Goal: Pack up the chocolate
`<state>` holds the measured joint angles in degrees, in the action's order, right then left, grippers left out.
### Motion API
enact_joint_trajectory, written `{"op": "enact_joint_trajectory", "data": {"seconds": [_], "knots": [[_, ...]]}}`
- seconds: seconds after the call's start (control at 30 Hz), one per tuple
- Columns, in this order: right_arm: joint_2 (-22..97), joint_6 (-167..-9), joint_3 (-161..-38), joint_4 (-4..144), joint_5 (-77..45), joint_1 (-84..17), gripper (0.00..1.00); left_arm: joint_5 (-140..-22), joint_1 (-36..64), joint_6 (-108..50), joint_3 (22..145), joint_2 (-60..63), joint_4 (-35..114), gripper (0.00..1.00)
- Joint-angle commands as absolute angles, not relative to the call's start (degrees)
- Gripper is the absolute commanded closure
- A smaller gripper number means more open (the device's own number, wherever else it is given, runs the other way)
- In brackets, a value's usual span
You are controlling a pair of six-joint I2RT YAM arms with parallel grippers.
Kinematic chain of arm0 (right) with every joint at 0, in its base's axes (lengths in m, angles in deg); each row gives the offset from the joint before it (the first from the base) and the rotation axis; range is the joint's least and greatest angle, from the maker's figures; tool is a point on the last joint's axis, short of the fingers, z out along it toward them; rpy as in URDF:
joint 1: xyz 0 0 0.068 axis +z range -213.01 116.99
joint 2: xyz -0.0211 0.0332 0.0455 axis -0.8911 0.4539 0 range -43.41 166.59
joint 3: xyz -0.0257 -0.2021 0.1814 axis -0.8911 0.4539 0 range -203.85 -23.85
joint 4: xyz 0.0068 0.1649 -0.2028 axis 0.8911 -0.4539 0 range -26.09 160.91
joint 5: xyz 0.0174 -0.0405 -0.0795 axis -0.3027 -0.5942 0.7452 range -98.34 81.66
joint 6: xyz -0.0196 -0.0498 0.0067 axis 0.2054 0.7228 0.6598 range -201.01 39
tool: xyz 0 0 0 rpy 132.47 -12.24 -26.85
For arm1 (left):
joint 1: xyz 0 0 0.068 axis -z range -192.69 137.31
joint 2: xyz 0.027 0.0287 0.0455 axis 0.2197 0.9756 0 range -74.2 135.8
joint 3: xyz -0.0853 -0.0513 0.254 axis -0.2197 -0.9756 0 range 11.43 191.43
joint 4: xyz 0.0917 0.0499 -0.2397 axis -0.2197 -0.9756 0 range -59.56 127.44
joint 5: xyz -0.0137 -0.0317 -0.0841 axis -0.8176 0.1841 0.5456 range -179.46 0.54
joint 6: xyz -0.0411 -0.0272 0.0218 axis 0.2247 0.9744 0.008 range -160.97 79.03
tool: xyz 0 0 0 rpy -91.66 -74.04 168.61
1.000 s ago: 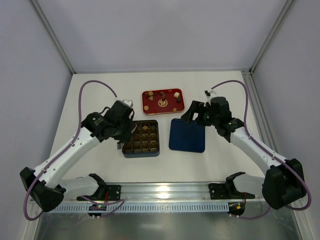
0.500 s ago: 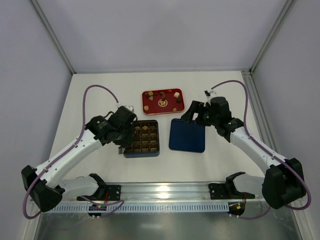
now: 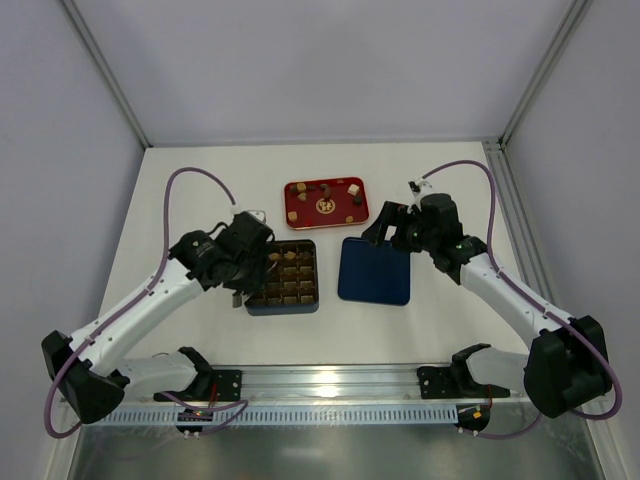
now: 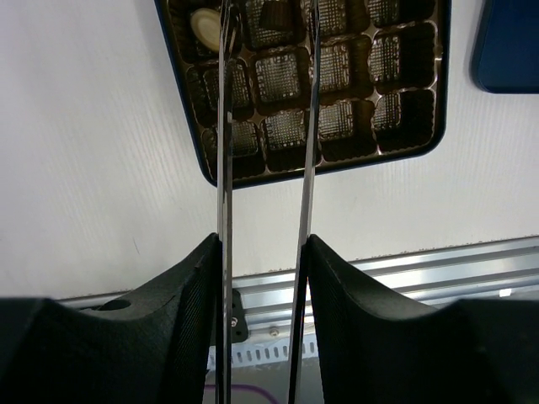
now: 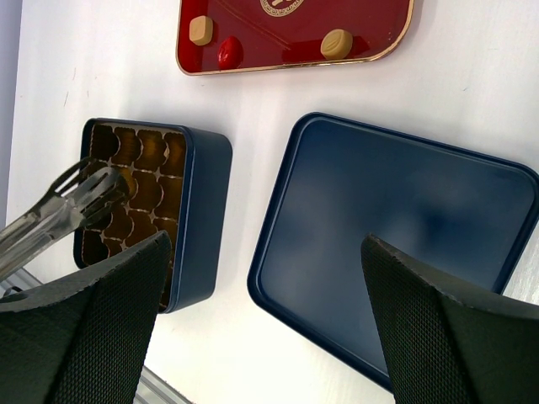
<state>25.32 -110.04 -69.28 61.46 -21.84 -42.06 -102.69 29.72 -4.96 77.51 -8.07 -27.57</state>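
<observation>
Loose chocolate pieces (image 3: 340,197) lie on the red tray (image 3: 300,213); tan ones (image 5: 200,30) also show in the right wrist view. The dark box (image 3: 284,300) of brown compartments holds a cream round (image 4: 205,21) and a dark piece (image 4: 274,13). My left gripper (image 3: 243,258) is part open, holding metal tongs (image 4: 223,126), and its blades reach over the box's left columns. The dark piece lies between the blades; I cannot tell whether they pinch it. My right gripper (image 3: 385,222) is open and empty above the navy lid (image 3: 375,270).
The lid lies flat right of the box, close beside it (image 5: 396,227). The red tray stands behind both. An aluminium rail (image 3: 330,385) runs along the near edge. The enclosure's walls stand left, right and behind.
My left gripper has moved a little nearer and lower, bringing the tongs over the box's left side. The right arm has not moved.
</observation>
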Motion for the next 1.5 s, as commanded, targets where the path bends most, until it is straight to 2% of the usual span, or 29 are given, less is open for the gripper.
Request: {"op": "enact_joint_trajectory", "data": {"seconds": [0.0, 0.23, 0.53, 0.7, 0.87, 1.47], "knots": [[25.4, -110.0, -70.3, 63.6, -21.9, -41.8, 0.07, -104.0, 29.9, -4.9, 83.3, -9.0, -28.2, 0.56], [25.5, -109.5, -71.4, 62.7, -21.4, -41.8, 0.06, -102.0, 30.0, -7.0, 94.6, -2.0, -22.9, 0.57], [23.5, -108.8, -72.5, 60.1, -21.4, -41.8, 0.06, -107.4, 29.7, -12.7, 111.3, 20.7, -14.5, 0.57], [21.3, -108.5, -72.3, 58.8, -21.2, -41.8, 0.07, -109.4, 28.5, -15.5, 125.7, 35.7, -16.8, 0.58], [19.8, -108.1, -72.0, 57.8, -20.6, -41.8, 0.06, -110.9, 27.9, -16.6, 135.3, 44.0, -19.0, 0.59], [18.2, -107.5, -71.1, 56.9, -20.4, -41.8, 0.06, -110.4, 26.8, -17.7, 135.6, 52.2, -17.0, 0.60]]}}
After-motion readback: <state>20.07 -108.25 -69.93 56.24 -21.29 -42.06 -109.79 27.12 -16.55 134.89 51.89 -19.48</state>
